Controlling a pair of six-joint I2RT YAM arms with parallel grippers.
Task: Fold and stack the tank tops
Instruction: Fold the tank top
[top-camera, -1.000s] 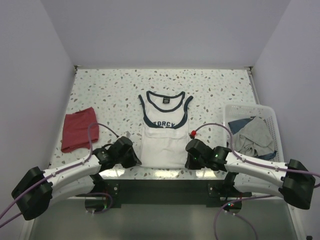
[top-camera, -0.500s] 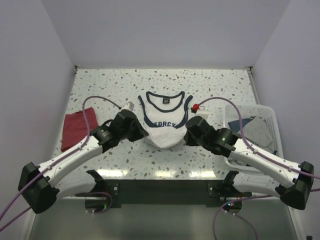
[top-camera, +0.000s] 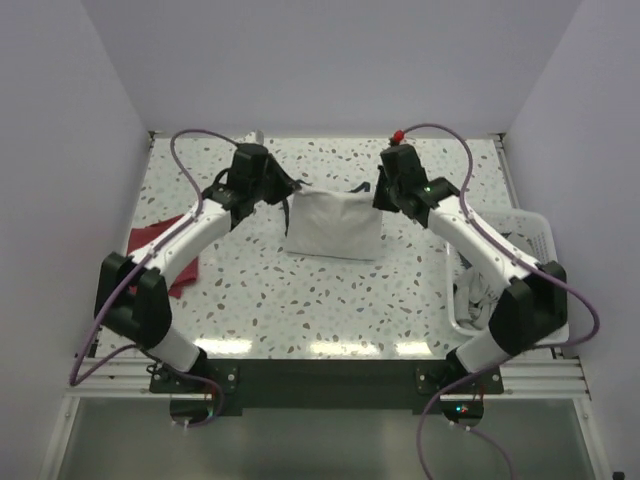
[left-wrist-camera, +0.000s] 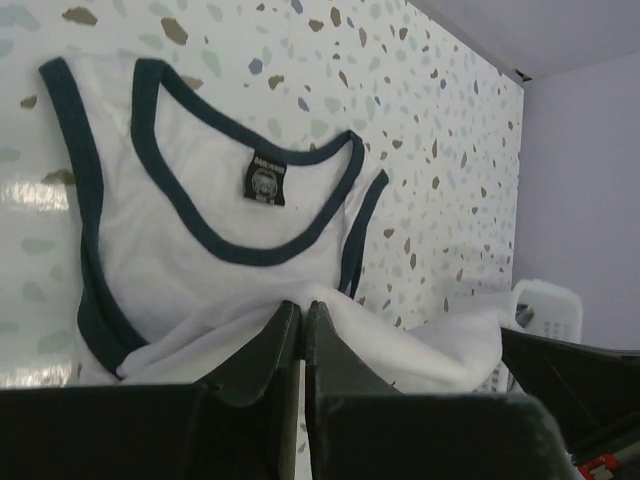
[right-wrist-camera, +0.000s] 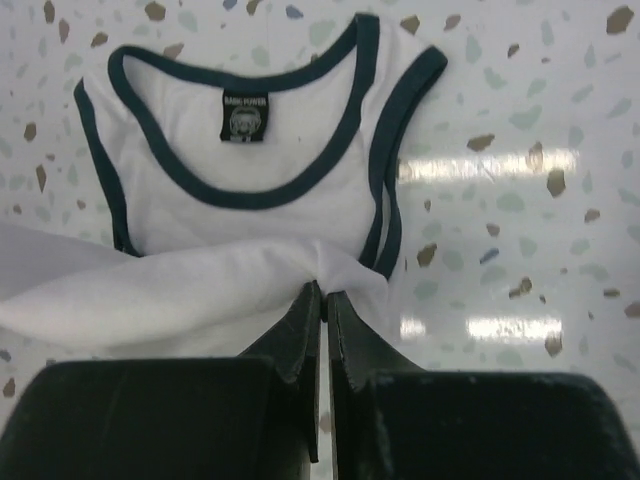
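Note:
The white tank top with navy trim (top-camera: 335, 225) lies at the far middle of the table, its lower half folded up over the top half. My left gripper (top-camera: 285, 188) is shut on its hem at the left corner, and my right gripper (top-camera: 378, 190) is shut on the hem at the right corner. The left wrist view shows the neckline and label (left-wrist-camera: 265, 180) beyond the pinched cloth at the gripper (left-wrist-camera: 302, 305). The right wrist view shows the same top (right-wrist-camera: 240, 150) beyond its gripper (right-wrist-camera: 324, 290). The dark red tank top (top-camera: 170, 262) lies at the left, partly behind my left arm.
A white lattice basket (top-camera: 530, 240) with grey and blue cloth stands at the right, partly hidden by my right arm. The walls close in at the back and sides of the speckled table (top-camera: 330, 300).
Both grippers have carried the white top's bottom hem from the near edge away toward the neckline, folding it in half. The chest graphic is now covered.

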